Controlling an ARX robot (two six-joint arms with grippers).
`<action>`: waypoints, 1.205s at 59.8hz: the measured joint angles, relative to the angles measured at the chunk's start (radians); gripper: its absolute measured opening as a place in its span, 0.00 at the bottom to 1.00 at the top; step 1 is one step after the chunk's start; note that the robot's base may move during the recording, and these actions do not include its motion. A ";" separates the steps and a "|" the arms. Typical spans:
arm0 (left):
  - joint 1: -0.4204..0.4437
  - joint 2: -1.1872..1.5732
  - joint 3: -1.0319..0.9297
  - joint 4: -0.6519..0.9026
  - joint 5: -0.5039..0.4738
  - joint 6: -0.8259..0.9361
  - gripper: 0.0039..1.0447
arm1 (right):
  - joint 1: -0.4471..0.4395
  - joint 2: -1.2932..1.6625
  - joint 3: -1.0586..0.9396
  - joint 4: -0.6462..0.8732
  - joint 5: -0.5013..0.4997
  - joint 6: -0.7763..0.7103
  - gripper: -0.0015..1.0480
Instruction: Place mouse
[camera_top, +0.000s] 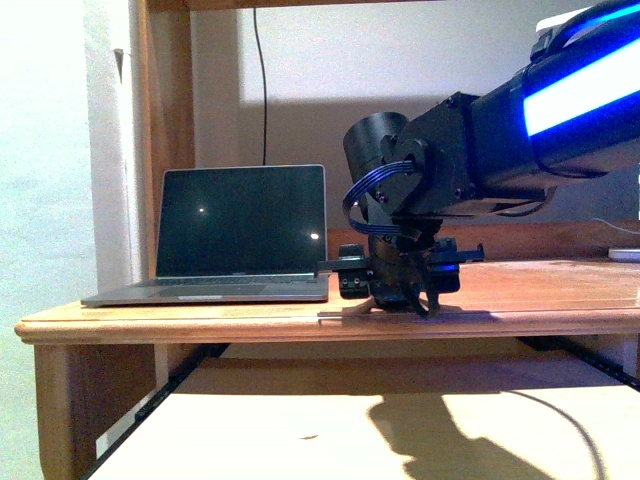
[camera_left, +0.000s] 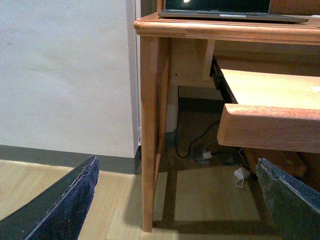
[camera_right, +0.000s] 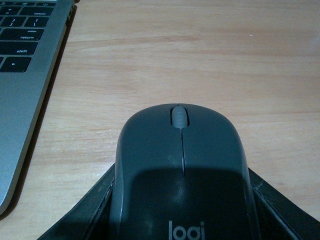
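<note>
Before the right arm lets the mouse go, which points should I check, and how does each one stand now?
1. The mouse sits between the fingers of the right gripper: ok.
2. Bare desk lies ahead of the mouse: ok.
3. The mouse is apart from the laptop edge: ok.
4. The mouse already rests on the desk: cannot tell.
5. The left gripper is open, low beside the desk leg, away from the desktop: ok.

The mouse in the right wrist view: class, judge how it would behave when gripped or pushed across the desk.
The mouse looks a rigid plastic shell, so probably stiff and light. Its smooth domed sides may slip between the fingers flanking it. Low and broad, it should slide on the desk rather than roll.
</note>
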 joint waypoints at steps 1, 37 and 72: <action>0.000 0.000 0.000 0.000 0.000 0.000 0.93 | 0.000 0.003 0.003 0.000 0.001 0.000 0.54; 0.000 0.000 0.000 0.000 0.000 0.000 0.93 | -0.008 -0.127 -0.222 0.228 -0.074 0.008 0.93; 0.000 0.000 0.000 0.000 0.000 0.000 0.93 | -0.272 -0.959 -1.446 0.777 -0.595 -0.095 0.93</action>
